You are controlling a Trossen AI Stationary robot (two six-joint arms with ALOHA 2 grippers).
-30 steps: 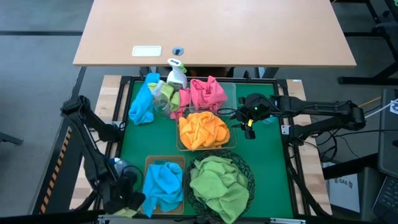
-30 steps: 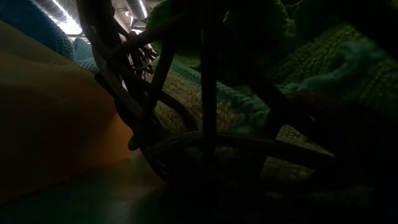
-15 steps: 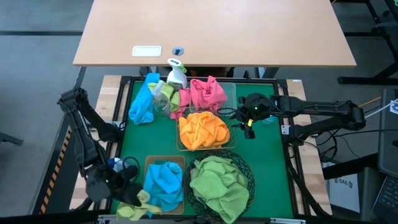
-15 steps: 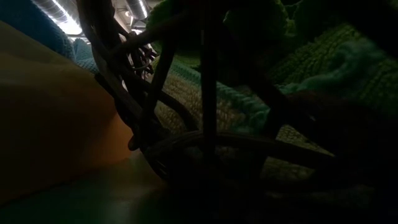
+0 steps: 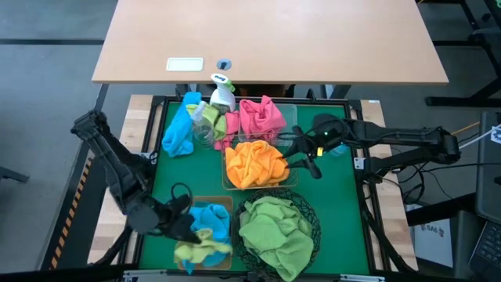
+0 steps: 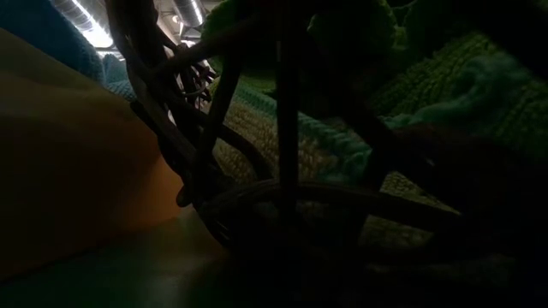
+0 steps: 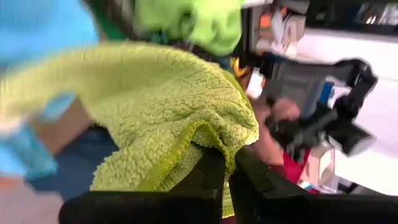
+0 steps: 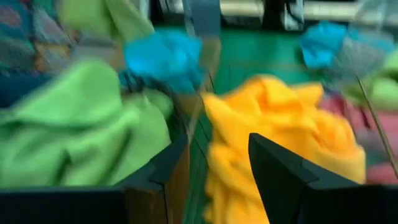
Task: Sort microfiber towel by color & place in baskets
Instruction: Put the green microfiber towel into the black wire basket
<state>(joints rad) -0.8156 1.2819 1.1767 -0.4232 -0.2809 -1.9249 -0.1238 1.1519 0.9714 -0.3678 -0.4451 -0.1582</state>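
Note:
My left gripper (image 5: 186, 232) is shut on a yellow-green microfiber towel (image 5: 200, 249), which hangs over the near end of the tan bin (image 5: 188, 205). A blue towel (image 5: 210, 222) lies in that bin. The round black wire basket (image 5: 311, 218) holds green towels (image 5: 274, 229). One clear basket (image 5: 291, 178) holds orange towels (image 5: 255, 163), and another (image 5: 291, 116) holds pink ones (image 5: 261, 117). My right gripper (image 5: 304, 161) hovers open at the right edge of the orange towels, touching nothing. My left gripper pinches a folded-over edge of the yellow-green towel (image 7: 219, 148) between its two fingers (image 7: 250, 182). The fingers slant down from the table's left side. The towel bulges out beyond the fingertips and droops slack onto the blue towel in the bin.
A spray bottle (image 5: 222, 92) and another blue towel (image 5: 180, 125) stand at the far left of the green mat (image 5: 335, 196). A wooden table (image 5: 266, 39) lies beyond. The low view is filled by the black wire basket (image 6: 214, 128) and the tan bin's wall (image 6: 77, 171).
My left gripper has risen from the table's near left corner and swung toward the right, still shut. It carried the yellow-green towel up over the tan bin. My right gripper has tipped toward the orange towels, staying open.

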